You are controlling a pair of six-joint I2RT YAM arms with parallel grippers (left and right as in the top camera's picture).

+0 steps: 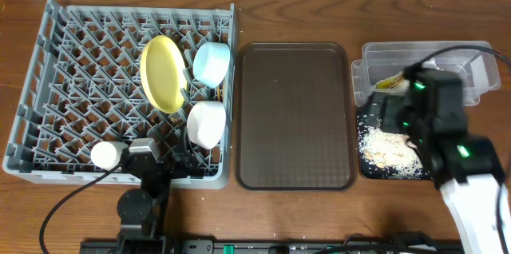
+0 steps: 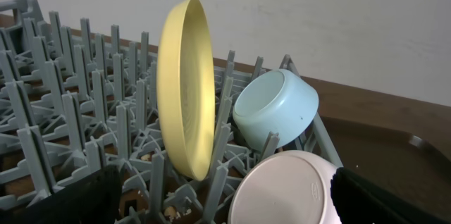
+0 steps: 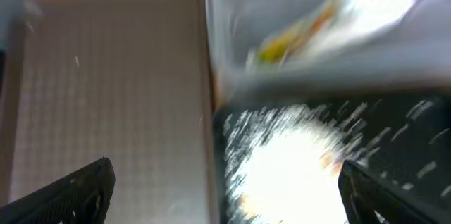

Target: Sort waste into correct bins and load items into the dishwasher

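Black fingertips (image 3: 70, 189) of the right gripper (image 3: 225, 199) frame the bottom corners of the right wrist view, set wide apart, with nothing held between them. Below them, and blurred, lie the loose whitish rice scraps (image 3: 289, 160) in the shallow black tray (image 3: 416, 132). Just beyond is the clear plastic tub (image 3: 225, 34), which contains the green-and-yellow snack wrapper (image 3: 296, 37); a pale smear beside the wrapper is too blurred to identify. In the overhead view the right arm (image 1: 459, 154) hangs over both bins at the table's (image 1: 319, 6) right side, the tub behind the tray. The left gripper (image 2: 222, 199) is likewise spread wide and grips nothing. The small pale pink-white bowl (image 2: 282, 189) lies upturned between its fingers, closer to the right-hand one, though whether they touch cannot be told. All visible dishes stand in the grey dish rack (image 1: 48, 86) at the left. The yellow plate (image 1: 164, 74) stands on edge between pegs, the light blue bowl (image 1: 212, 64) lies tilted on its side just beside it, and the pink-white bowl sits in front of both, near the rack's right wall. A white cup (image 1: 106, 154) sits at the rack's front edge beside the left arm. Between the rack and the bins lies the dark brown serving tray (image 1: 295, 114).
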